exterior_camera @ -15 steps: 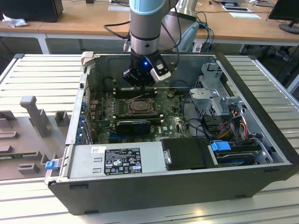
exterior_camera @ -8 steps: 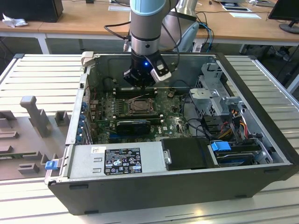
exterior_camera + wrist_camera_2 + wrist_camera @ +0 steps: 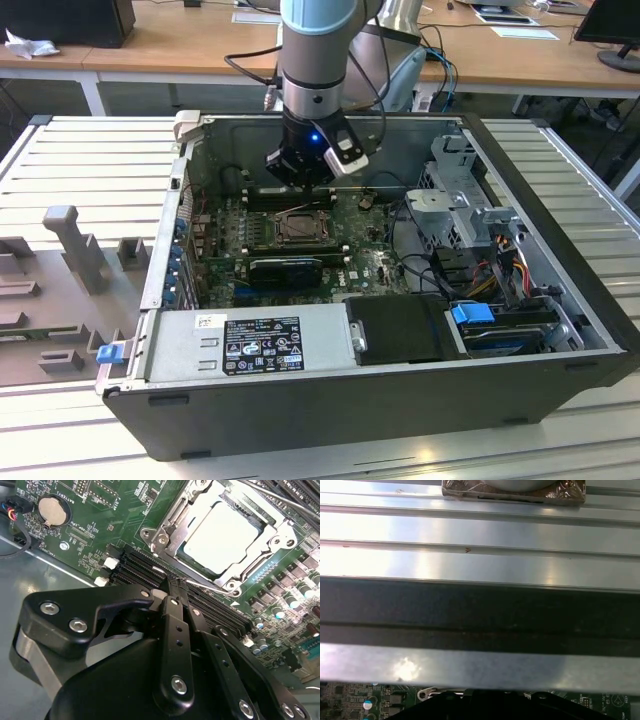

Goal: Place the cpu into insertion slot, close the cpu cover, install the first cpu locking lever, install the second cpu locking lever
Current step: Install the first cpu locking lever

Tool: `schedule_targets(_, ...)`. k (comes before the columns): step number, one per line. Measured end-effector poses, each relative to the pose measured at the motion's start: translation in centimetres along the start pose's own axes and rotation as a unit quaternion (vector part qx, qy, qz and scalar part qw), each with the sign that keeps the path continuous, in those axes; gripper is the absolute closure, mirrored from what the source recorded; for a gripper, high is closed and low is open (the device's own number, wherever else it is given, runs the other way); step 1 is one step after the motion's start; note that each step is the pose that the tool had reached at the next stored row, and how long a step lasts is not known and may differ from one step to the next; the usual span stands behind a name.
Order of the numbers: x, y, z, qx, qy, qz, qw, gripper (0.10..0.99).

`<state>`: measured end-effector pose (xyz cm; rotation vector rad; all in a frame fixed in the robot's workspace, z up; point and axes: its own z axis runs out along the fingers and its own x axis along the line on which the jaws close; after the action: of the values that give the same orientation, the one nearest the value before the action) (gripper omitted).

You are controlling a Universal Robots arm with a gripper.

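Pressed together and holding nothing, the jaws of our black gripper (image 3: 176, 587) hover just beside a thin steel locking lever (image 3: 210, 586) at the socket's edge. Further right, the pale silver-beige square cpu (image 3: 225, 530) already lies in the black-framed insertion slot (image 3: 257, 571), with the silvery metal cpu cover (image 3: 172, 522) closed around it. We judge the lever step is in hand, best done by pushing slowly until it hooks.

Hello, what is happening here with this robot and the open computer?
A robot arm is working inside an open computer case, over the motherboard. Its gripper hangs just beside the insertion slot, fingers pressed together with nothing between them. The cpu already lies in the slot, and the cpu cover is down around it. A thin locking lever runs along the socket's edge next to the fingertips.
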<state>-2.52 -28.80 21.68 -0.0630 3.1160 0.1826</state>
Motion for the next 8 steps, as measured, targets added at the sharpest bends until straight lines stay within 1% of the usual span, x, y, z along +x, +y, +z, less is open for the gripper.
schedule_targets(8,-0.09,0.00,0.01,0.0000,0.0000,0.000,1.0000,0.980)
